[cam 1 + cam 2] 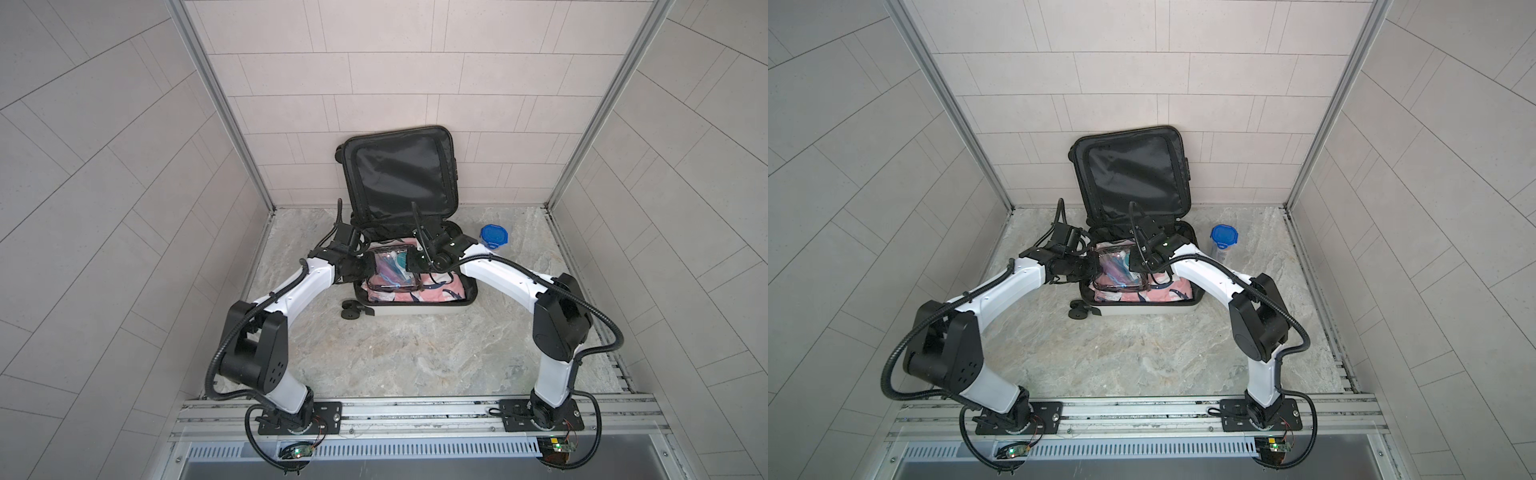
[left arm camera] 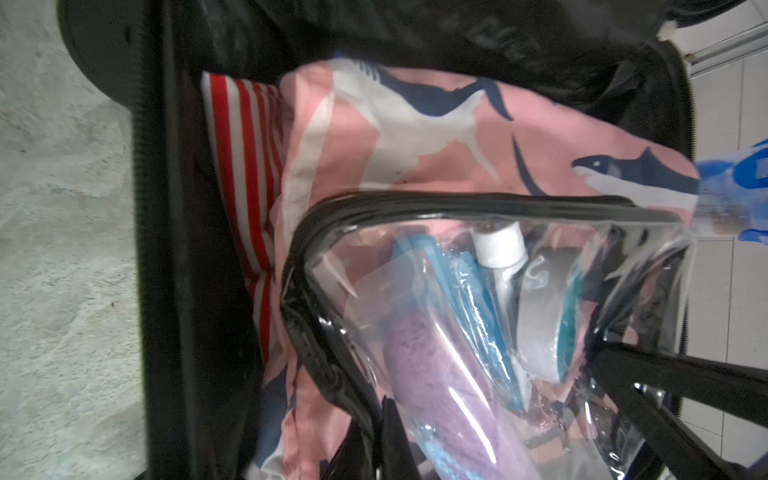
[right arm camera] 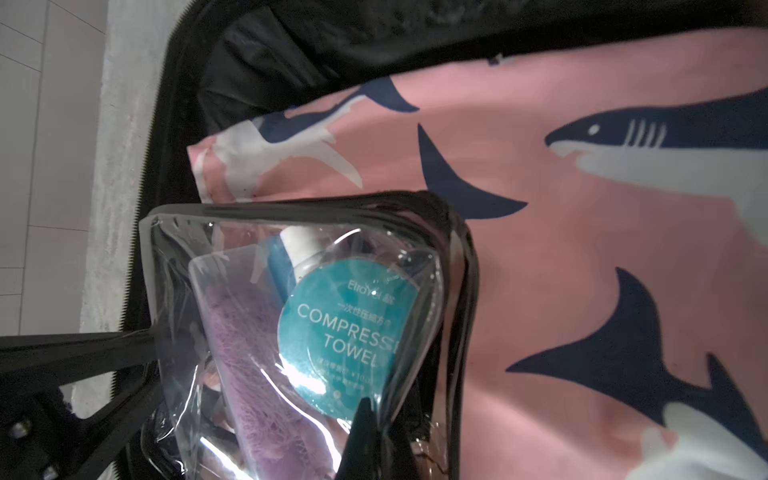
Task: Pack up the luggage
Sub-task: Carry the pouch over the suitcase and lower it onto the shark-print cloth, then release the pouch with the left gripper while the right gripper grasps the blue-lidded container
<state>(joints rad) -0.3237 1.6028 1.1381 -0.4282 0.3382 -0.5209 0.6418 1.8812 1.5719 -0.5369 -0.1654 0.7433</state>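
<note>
Pouch [image 1: 392,270] hides part of luggage [image 1: 415,311] interior.

The luggage [image 1: 415,311] has a white shell and black lining. In it, the shark cloth [image 3: 540,232] is pink with navy-and-white sharks, and the striped cloth [image 2: 241,166] is red and white. The toiletry pouch [image 2: 457,316] is clear with black edging. Through it I see a teal towel label [image 3: 347,340] and a purple sponge [image 3: 249,374]. The jar [image 1: 493,237] has a blue lid. My left arm [image 1: 291,291] and right arm [image 1: 494,274] are white with black joints.

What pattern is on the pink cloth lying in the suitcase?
The pink cloth has navy-and-white sharks; clearest in the right wrist view.
</note>
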